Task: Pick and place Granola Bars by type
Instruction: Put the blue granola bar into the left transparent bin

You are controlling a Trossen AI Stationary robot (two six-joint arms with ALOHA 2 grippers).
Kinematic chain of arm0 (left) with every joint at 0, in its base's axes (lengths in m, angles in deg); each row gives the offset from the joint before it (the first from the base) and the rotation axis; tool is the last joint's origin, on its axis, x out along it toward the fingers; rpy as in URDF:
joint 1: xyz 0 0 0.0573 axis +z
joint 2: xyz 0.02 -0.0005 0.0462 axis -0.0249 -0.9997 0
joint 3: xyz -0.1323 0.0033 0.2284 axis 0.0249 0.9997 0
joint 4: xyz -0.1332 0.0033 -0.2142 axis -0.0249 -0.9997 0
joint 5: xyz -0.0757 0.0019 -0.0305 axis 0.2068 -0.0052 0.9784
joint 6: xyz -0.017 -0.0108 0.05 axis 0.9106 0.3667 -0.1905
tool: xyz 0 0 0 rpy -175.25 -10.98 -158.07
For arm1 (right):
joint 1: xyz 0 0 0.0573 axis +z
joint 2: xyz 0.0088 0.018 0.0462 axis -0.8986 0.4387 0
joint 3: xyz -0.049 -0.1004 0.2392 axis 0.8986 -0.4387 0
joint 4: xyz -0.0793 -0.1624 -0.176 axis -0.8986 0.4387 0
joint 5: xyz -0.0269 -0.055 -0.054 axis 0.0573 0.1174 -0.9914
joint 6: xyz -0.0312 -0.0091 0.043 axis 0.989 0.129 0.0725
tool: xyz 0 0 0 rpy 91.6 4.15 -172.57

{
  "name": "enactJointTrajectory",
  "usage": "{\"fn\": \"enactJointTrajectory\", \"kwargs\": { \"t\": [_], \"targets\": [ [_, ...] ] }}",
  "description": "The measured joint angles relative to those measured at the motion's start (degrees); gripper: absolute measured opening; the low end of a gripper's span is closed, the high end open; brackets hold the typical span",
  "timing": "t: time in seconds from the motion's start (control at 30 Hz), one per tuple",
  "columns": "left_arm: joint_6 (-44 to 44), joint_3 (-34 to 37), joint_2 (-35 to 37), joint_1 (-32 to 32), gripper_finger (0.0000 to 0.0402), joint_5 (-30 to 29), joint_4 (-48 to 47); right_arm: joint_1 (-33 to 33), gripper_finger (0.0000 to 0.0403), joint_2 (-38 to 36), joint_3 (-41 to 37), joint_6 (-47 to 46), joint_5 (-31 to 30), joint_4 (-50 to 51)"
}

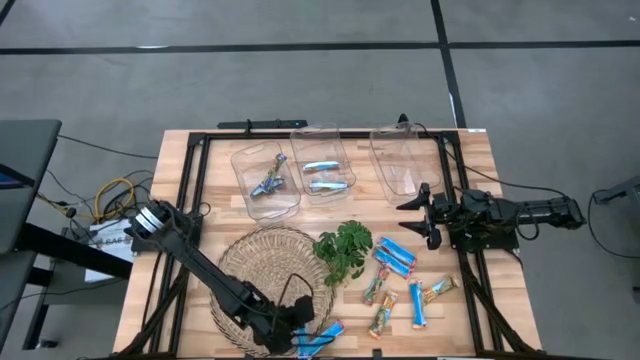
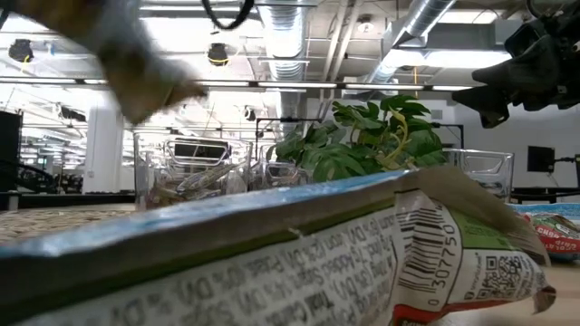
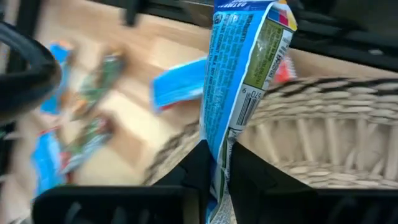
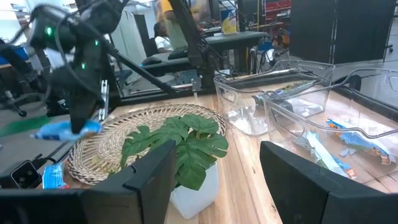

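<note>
**So your left claw has a blue bar, right one's just hanging out**

Your left gripper (image 3: pixel 214 163) is down at the front edge of the table, right by the front rim of the wicker basket (image 1: pixel 262 262), and its fingers are pinched together on a bright blue bar (image 3: pixel 239 81). In the left wrist view the bar stands up between the two fingers, barcode side showing. Another blue bar (image 1: pixel 328 330) lies on the wood just beside it.

Your right gripper (image 1: pixel 420 217) sits toward the right edge, fingers spread apart and holding nothing, pointed in at the middle of the table.

Rest of the bars (image 1: pixel 400 275) are scattered on the wood between the basket and the right edge, toward the front: a few blue ones and a few tan multicoloured ones, some touching.

Along the back edge you've got three clear bins. The left bin (image 1: pixel 262 175) has a couple of wrapped bars in it, the middle bin (image 1: pixel 322 170) has two blue-and-silver ones, and I can't make out anything in the right bin (image 1: pixel 400 160).

A leafy plant (image 1: pixel 343 247) stands mid-table, just beside the basket.
</note>
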Motion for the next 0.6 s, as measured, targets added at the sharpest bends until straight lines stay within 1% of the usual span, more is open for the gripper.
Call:
{"fn": "enactJointTrajectory", "kwargs": {
  "t": [0.13, 0.33, 0.6],
  "targets": [
    [2.58, 0.0, 4.8, 1.28, 0.0032, -3.08, -3.02, 0.0, 0.0225, 0.0, 0.0, 0.0, 0.0, 0.0],
    [5.74, 0.0, 13.42, 4.07, 0.003, -9.34, -10.59, 0.0, 0.0225, 0.0, 0.0, 0.01, 0.0, 0.0],
    [12.98, 0.0, 24.02, 9.59, 0.003, -9.58, -24.35, 0.0, 0.0225, 0.0, 0.0, 0.0, 0.0, 0.01]
  ]
}}
